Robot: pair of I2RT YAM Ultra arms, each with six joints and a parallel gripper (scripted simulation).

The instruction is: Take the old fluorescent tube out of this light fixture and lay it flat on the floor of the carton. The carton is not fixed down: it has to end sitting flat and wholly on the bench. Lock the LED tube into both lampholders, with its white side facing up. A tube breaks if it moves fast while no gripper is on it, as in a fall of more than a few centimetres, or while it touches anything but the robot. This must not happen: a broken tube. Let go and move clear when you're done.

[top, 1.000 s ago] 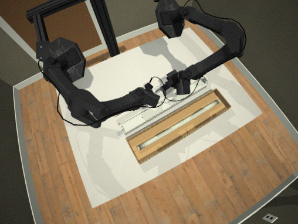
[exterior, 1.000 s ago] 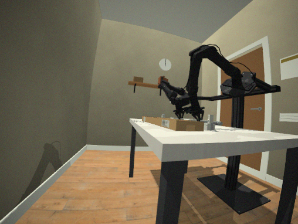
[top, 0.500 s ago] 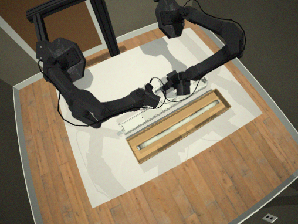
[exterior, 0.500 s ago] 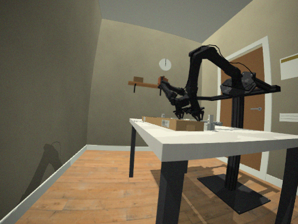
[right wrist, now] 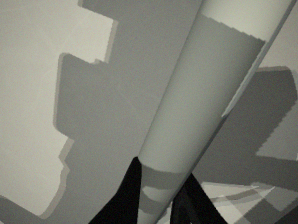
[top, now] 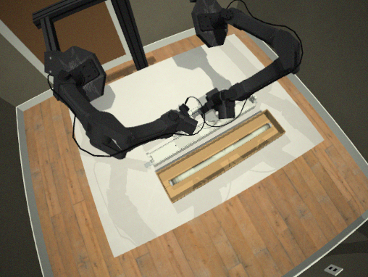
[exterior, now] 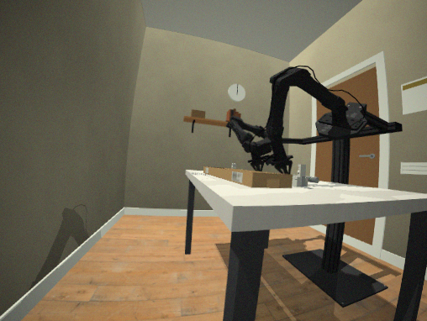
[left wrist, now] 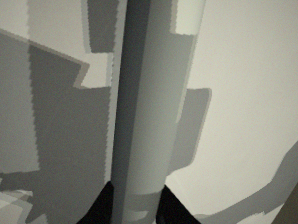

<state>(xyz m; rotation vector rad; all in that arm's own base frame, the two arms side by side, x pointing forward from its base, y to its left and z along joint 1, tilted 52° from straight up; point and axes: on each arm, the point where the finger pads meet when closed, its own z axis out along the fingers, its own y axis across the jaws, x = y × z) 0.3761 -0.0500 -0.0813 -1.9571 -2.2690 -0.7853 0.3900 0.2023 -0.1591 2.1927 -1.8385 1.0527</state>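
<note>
My left gripper [left wrist: 135, 191] [exterior: 284, 167] and my right gripper [right wrist: 158, 171] are both shut on the white-and-grey LED tube [left wrist: 152, 100] [right wrist: 187, 105]. In the left wrist view its white side faces right of centre and a dark grey strip shows on its left. In the right wrist view mostly white shows. Its ends are hidden. The light fixture [top: 163, 148] lies behind the carton, with a lampholder [top: 151, 158] [exterior: 301, 178] at one end and another [top: 253, 99] at the other. The old fluorescent tube [top: 221, 154] lies lengthwise inside the carton [top: 276, 120] [exterior: 273, 181], which sits flat on the bench.
The white bench [top: 134, 98] [exterior: 336, 207] carries everything. The long carton stands close alongside the fixture. Both wrists come close together over the fixture's middle, with loose cables looping around them. The arms' dark stand [top: 130, 36] rises behind the bench.
</note>
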